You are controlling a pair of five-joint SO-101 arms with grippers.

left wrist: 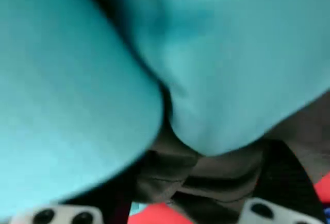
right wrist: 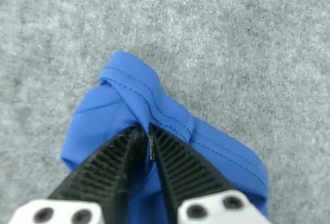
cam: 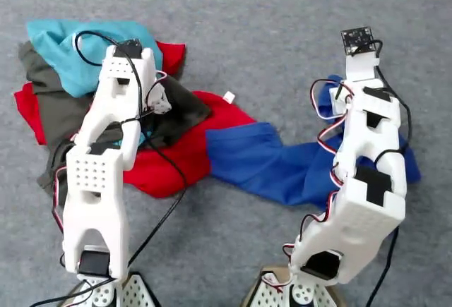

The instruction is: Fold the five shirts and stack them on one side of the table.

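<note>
A heap of shirts lies on the left of the table: a teal shirt (cam: 63, 53) on top at the back, a dark grey shirt (cam: 176, 109) and a red shirt (cam: 183, 155) under them. My left gripper (cam: 157, 99) hangs low over the heap where teal meets dark grey. In the left wrist view the teal shirt (left wrist: 232, 54) bulges close to the camera, above dark grey cloth (left wrist: 216, 167). A blue shirt (cam: 268, 162) lies crumpled in the middle and right. My right gripper (right wrist: 144, 128) is shut on a hemmed edge of the blue shirt (right wrist: 129, 95), down at the table.
The table (cam: 282, 32) has a grey felt-like top, bare across the back middle and the right. Olive-grey cloth (cam: 49, 106) lies at the heap's left side. A white tag (cam: 228, 97) sticks out of the red shirt. Cables hang along both arms.
</note>
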